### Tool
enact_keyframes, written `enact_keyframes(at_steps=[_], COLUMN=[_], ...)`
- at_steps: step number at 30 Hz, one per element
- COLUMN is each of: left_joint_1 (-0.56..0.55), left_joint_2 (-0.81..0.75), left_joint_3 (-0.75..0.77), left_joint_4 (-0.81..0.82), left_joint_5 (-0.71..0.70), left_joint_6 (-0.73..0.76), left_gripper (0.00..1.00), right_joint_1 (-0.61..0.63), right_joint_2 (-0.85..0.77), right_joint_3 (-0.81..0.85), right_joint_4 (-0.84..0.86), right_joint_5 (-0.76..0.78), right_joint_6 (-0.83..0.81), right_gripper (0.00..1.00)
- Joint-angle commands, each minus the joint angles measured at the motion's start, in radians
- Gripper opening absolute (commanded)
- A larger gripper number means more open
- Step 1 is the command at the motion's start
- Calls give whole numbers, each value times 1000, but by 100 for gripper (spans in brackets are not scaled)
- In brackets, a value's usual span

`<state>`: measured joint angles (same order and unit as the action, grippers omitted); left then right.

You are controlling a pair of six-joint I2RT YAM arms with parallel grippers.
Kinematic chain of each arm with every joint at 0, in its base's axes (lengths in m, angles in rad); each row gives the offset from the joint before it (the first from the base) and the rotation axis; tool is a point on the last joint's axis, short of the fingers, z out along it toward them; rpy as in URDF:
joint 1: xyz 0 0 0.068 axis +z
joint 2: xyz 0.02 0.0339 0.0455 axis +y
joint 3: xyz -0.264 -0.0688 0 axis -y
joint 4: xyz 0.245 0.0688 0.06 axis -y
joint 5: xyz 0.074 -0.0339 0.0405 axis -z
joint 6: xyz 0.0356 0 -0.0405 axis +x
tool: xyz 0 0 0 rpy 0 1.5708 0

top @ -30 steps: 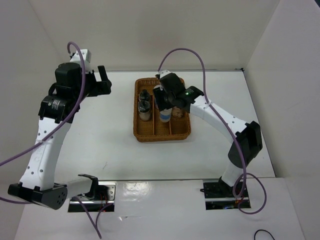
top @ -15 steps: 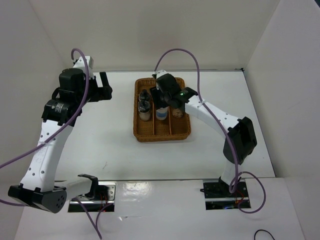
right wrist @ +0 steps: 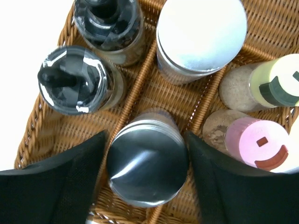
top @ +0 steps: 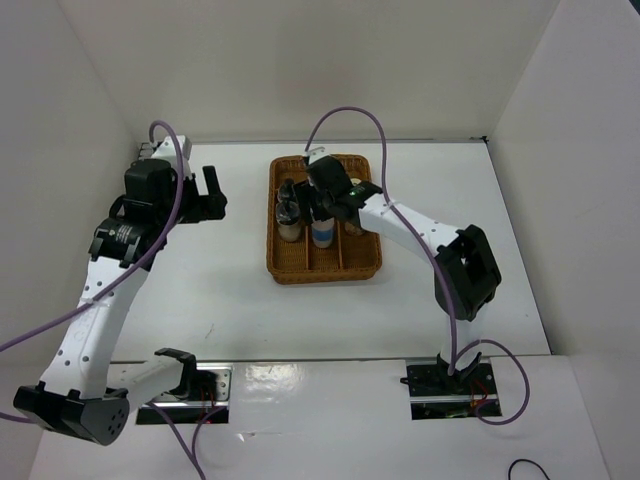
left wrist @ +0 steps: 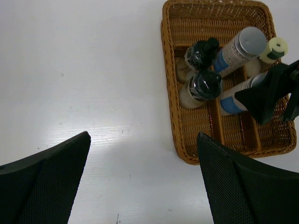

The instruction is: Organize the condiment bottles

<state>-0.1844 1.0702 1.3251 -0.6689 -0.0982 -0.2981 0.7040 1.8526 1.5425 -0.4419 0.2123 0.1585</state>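
Your right gripper hangs over the wicker tray, its fingers close on either side of a silver-lidded jar standing in the middle compartment, at lower centre of the wrist view. You cannot tell whether they pinch it. A black-lidded jar and a second black-lidded jar fill the left compartment. A larger silver-lidded jar stands above, and a pink-lidded jar and yellow-green-lidded jar share the right. Your left gripper, jaws spread wide and empty, hovers over the table left of the tray.
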Motion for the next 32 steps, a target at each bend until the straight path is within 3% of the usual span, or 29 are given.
enact_keyframes(at_steps=[1,3,4,14,22,27,32], left_joint_1=[7,7,7,7,7,7,7], left_joint_2=[-38,-38,-48,-76,-127,-93,-53], left_joint_3=[-38,-66,-66,-173,-308,-287,-267], left_joint_4=[51,63,74,106,193,193,184], left_joint_5=[47,60,71,89,107,107,87], left_joint_6=[-24,-33,-33,-62,-81,-56,-56], left_gripper=[100,100,100,100,100,100,100], right_joint_1=[-1,-1,-1,-1,-20,-110,-110], right_joint_2=[-6,-21,-39,-295,-559,-682,-756], right_joint_3=[-10,-10,-10,-56,-297,-421,-469], right_joint_4=[81,81,81,23,60,71,80], right_joint_5=[25,38,38,102,171,104,108], right_joint_6=[27,41,41,85,121,162,153], right_gripper=[81,97,99,99,99,99,99])
